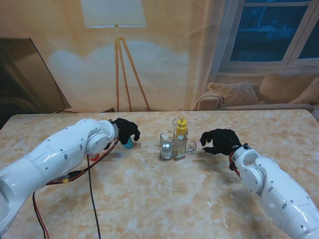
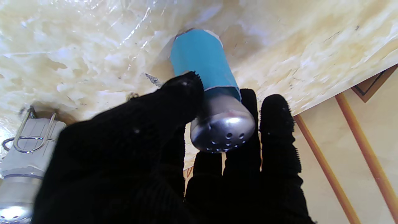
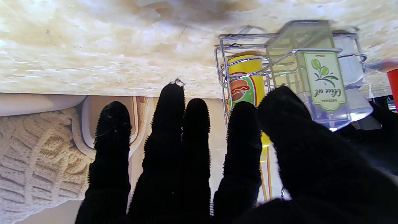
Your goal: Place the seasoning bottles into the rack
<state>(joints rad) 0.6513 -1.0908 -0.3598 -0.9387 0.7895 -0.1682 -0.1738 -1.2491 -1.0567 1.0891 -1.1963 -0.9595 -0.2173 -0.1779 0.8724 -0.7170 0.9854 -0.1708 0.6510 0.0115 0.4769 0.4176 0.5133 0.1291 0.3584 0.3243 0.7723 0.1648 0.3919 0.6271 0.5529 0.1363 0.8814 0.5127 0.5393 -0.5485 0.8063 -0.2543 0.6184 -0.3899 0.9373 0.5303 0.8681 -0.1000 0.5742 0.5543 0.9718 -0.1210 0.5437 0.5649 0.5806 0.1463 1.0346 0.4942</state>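
Note:
A blue shaker (image 1: 129, 143) (image 2: 203, 62) with a perforated silver cap (image 2: 224, 127) stands upright left of the rack. Its base is at or just off the table top. My left hand (image 1: 125, 130) (image 2: 149, 161) is shut on it, thumb on one side of the cap and fingers on the other. The wire rack (image 1: 174, 145) (image 3: 224, 62) holds a yellow bottle (image 1: 182, 127) (image 3: 245, 81), an olive oil bottle (image 1: 180, 146) (image 3: 323, 77) and a silver-capped shaker (image 1: 166, 148). My right hand (image 1: 219, 141) (image 3: 186, 155) hovers open just right of the rack, fingers spread, holding nothing.
A red object (image 1: 93, 156) (image 3: 393, 84) lies partly hidden under my left forearm. The marble table (image 1: 159, 199) runs wide towards me. A floor lamp (image 1: 119, 64) and a sofa (image 1: 259, 94) stand beyond the far edge.

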